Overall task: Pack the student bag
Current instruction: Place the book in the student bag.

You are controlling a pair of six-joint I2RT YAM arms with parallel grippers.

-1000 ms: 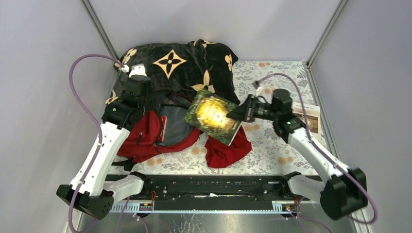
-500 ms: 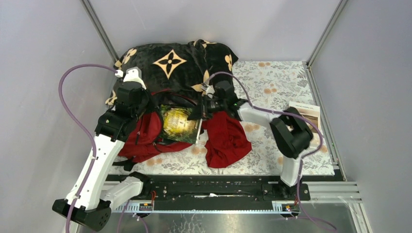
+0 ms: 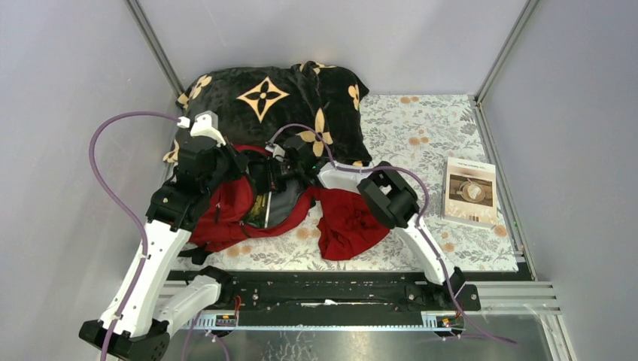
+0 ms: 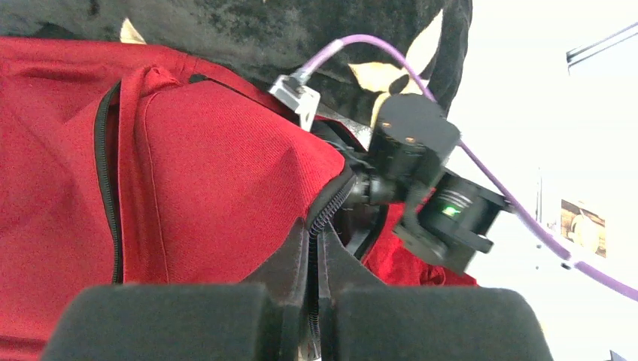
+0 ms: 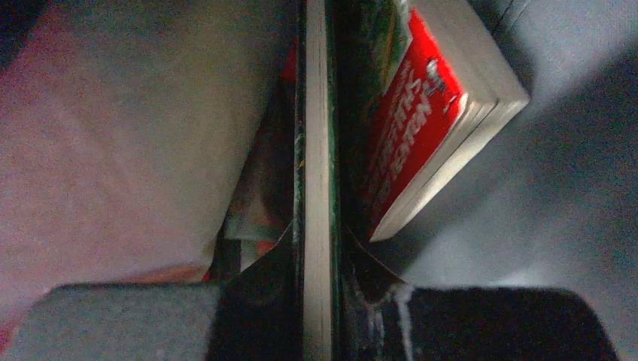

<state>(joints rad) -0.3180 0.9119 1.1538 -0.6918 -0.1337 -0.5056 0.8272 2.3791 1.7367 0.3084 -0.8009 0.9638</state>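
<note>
The mouth of the bag (image 3: 229, 204), centre-left in the top view, is crowded: the left gripper (image 4: 314, 241) pinches its zip edge, and the right gripper (image 5: 320, 241) clamps a green book (image 5: 319, 135) inside beside a red book (image 5: 421, 128). The blanket (image 3: 263, 98) walls the upper left. The table (image 3: 421, 124) at upper right lies open.

Top camera high, near side, facing down, both wrist cameras pressed close, all sharing the open backpack (image 3: 226, 207).

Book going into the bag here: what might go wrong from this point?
The left gripper pinches only the student bag at its zipper edge; a slip might drop the opening onto the right gripper. The green book it clamps stands close beside a red book and may jam against it.
</note>
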